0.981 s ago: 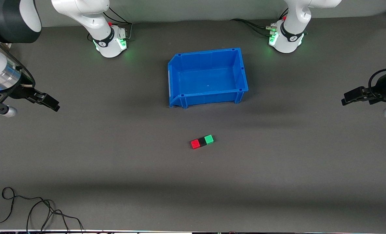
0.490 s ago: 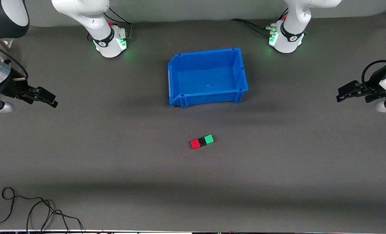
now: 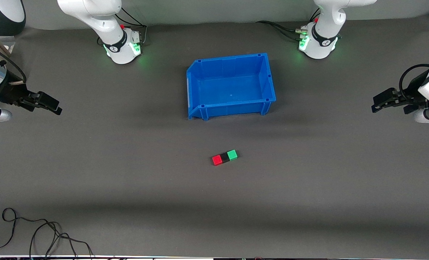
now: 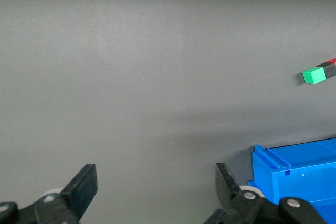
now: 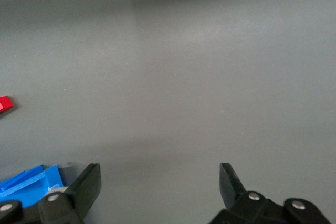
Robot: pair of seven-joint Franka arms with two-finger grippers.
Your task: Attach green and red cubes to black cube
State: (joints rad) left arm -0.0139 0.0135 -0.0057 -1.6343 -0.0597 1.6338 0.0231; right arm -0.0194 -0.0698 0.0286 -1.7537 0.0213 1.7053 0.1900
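Observation:
A red cube (image 3: 217, 160), a black cube (image 3: 224, 157) and a green cube (image 3: 232, 155) lie joined in one short row on the table, nearer to the front camera than the blue bin (image 3: 268, 77). The green cube (image 4: 314, 75) shows in the left wrist view, the red cube (image 5: 5, 104) in the right wrist view. My left gripper (image 3: 377, 104) is open and empty in the air at the left arm's end of the table. My right gripper (image 3: 53, 106) is open and empty in the air at the right arm's end.
The blue bin stands empty in the middle of the table, between the arm bases and the cubes; it shows too in the left wrist view (image 4: 294, 182) and the right wrist view (image 5: 31, 182). A black cable (image 3: 37, 231) lies at the near corner by the right arm's end.
Both grippers have risen a little, the left one edging toward the middle of the table and the right one toward its own end. The cubes have not moved.

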